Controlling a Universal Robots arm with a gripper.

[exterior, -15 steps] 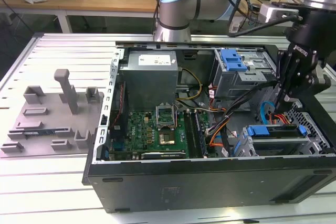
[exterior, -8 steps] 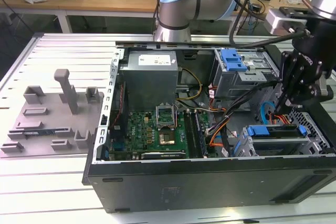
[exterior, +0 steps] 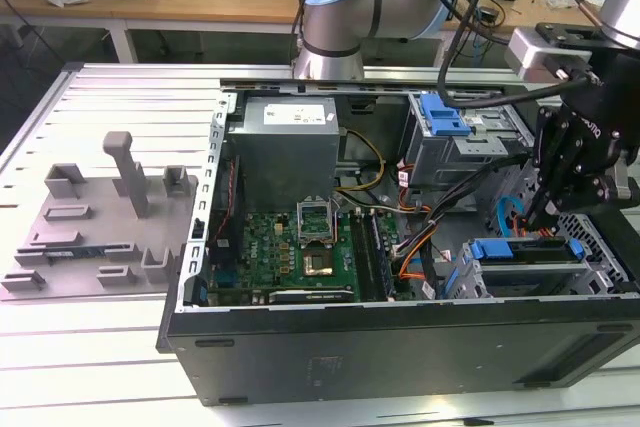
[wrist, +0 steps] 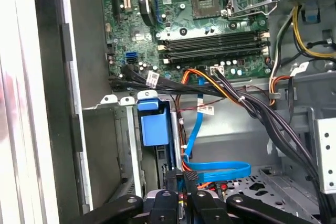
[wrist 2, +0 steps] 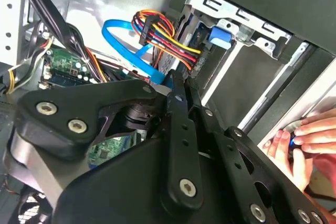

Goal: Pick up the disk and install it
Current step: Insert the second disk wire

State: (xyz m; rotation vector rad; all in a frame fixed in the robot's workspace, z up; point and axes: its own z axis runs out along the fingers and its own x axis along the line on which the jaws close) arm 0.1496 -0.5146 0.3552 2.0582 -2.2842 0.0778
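Observation:
The disk (exterior: 525,251) sits edge-up in the drive bay at the near corner of the open computer case, at the exterior view's right; its blue carrier tabs show at both ends. In the first wrist view the disk's blue end tab (wrist: 154,123) stands in the metal bay slot. The second wrist view shows that tab (wrist 2: 219,36) with a coloured power plug beside it. My gripper (exterior: 537,215) hangs just above the bay. The fingers (wrist: 169,203) are slightly open, and I see nothing between them. The gripper's tip (wrist 2: 176,85) lies close to a blue data cable (wrist 2: 126,43).
A grey power-supply box (exterior: 287,142) and the green motherboard (exterior: 290,247) fill the case's middle. A blue latch (exterior: 443,115) tops the rear cage. Black cable bundles (wrist: 247,103) cross toward the bay. A person's hand (wrist 2: 304,140) rests outside the case wall. A grey fixture plate (exterior: 100,217) lies left.

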